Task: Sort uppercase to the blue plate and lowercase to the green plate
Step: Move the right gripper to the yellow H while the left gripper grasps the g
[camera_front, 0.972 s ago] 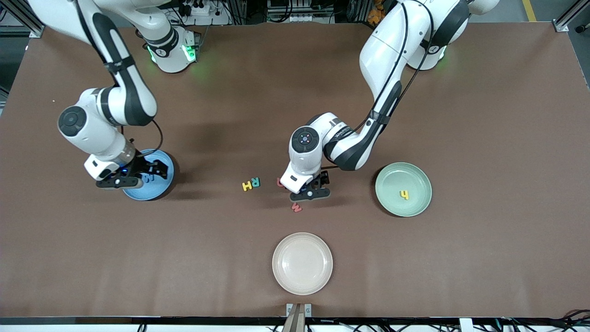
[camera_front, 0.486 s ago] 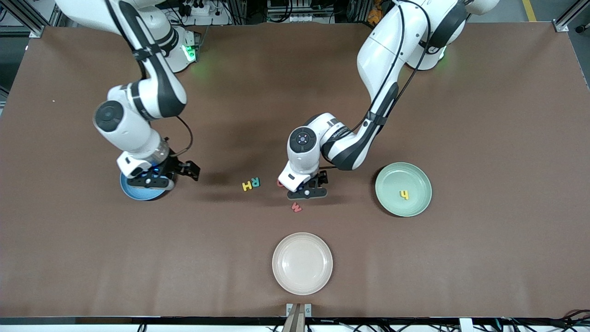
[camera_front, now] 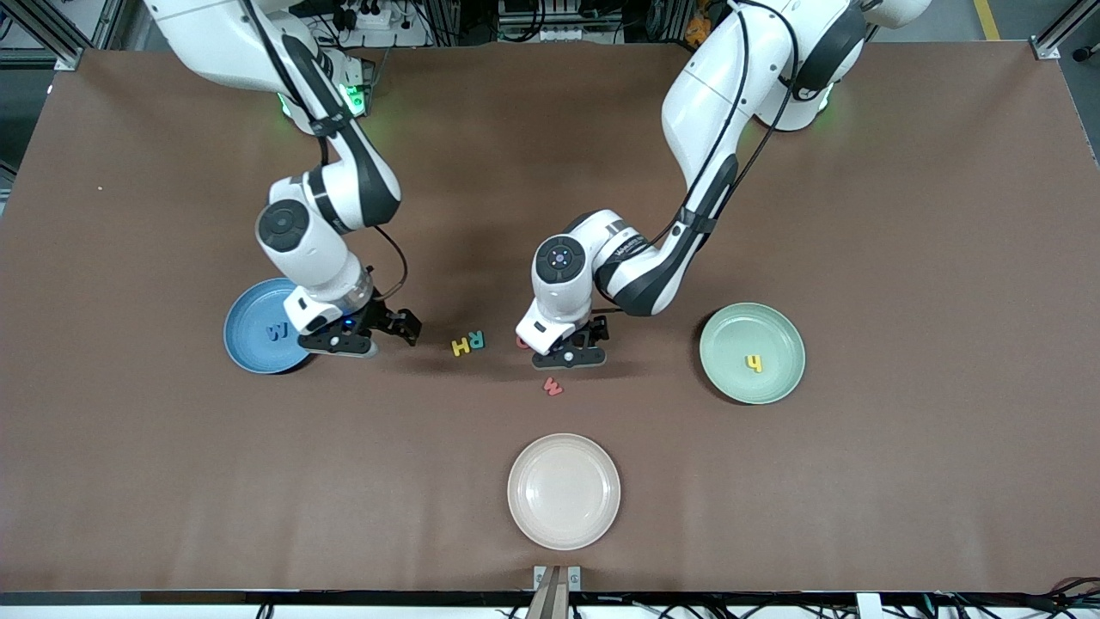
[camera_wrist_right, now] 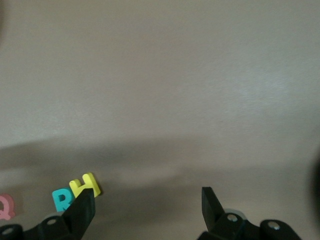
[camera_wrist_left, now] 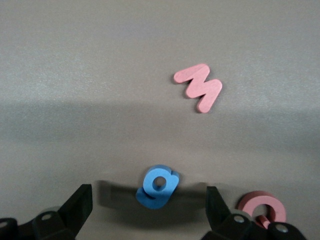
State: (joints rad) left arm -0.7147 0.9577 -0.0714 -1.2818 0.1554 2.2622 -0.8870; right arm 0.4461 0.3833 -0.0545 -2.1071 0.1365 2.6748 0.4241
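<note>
Left gripper point(camera_wrist_left: 149, 210) spread wide, low over the table with blue g point(camera_wrist_left: 158, 186) between its fingers, red w point(camera_wrist_left: 199, 87) nearby; right gripper point(camera_front: 378, 331) spread, empty, between blue plate point(camera_front: 249, 331) and yellow H point(camera_front: 461, 346)

A brown worktop point(camera_front: 902, 481) carries a blue plate point(camera_front: 249, 331), green plate point(camera_front: 778, 335), cream plate point(camera_front: 564, 491), and loose foam letters: yellow H point(camera_front: 461, 346), teal R point(camera_front: 475, 340), red w point(camera_front: 553, 387).

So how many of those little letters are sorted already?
Two look done: blue M on the blue plate, yellow h on the green plate. The open left gripper straddles blue g. H, R, Q and w wait.
</note>
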